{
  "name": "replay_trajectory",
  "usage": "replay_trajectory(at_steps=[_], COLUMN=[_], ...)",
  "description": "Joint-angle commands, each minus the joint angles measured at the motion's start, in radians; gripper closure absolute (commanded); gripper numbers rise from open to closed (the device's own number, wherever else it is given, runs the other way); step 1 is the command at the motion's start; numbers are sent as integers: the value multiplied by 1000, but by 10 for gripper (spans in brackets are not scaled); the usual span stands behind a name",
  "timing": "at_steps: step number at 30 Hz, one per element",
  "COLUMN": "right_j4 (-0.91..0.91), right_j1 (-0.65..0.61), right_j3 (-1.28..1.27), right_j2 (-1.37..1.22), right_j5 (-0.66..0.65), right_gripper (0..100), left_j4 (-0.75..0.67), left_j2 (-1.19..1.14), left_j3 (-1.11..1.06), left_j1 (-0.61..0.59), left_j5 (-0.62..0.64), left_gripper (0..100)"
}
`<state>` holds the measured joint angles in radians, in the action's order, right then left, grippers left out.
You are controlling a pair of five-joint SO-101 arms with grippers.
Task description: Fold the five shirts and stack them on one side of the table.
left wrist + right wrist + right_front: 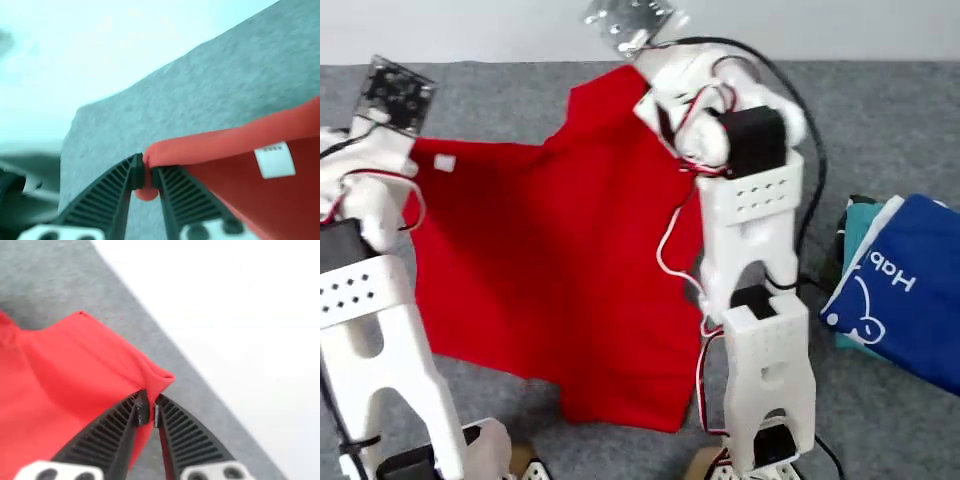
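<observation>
At the left, my left end effector (pixel 142 170) is pinched narrow on a far-left edge of the red shirt (pixel 560 280), with a fold of cloth bunched between the jaws. The shirt is spread open across the middle of the grey tabletop (pixel 880 120), between my two arms, and I see no fold in it yet. Further right, my right end effector (pixel 149 407) is likewise clamped tight on a far corner of the same shirt, close to the tabletop's far edge.

At the right side lies a blue shirt (pixel 905 290), folded, on top of a teal shirt (pixel 855 225). Something darker may sit beneath them, but I cannot tell how many are in that pile. I judge the task partly done: at least two shirts are stacked at the right, the red one is only gripped for its first fold, and any others remain.

As for writing, a white tag (pixel 274 160) is sewn inside the red shirt near my left grip; its marks are too small to read. The blue shirt bears white print (pixel 880 285) with lettering and a drawn figure.
</observation>
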<state>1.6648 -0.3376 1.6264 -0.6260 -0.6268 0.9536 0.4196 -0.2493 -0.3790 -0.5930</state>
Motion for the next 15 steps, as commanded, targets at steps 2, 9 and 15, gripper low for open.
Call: replay_trajectory(at_steps=[2, 9, 15], right_j4=[-145, -340, -487], right_j1=[70, 79, 74], right_j3=[48, 48, 48], right_j2=[54, -35, -142], right_j5=[-41, -146, -218], right_gripper=[987, 987, 987], left_j4=[-54, -143, -143], left_j2=[-21, -255, -494], left_j3=[39, 179, 414], left_j1=[68, 69, 69], left_j5=[6, 6, 0], left_gripper=[995, 995, 995])
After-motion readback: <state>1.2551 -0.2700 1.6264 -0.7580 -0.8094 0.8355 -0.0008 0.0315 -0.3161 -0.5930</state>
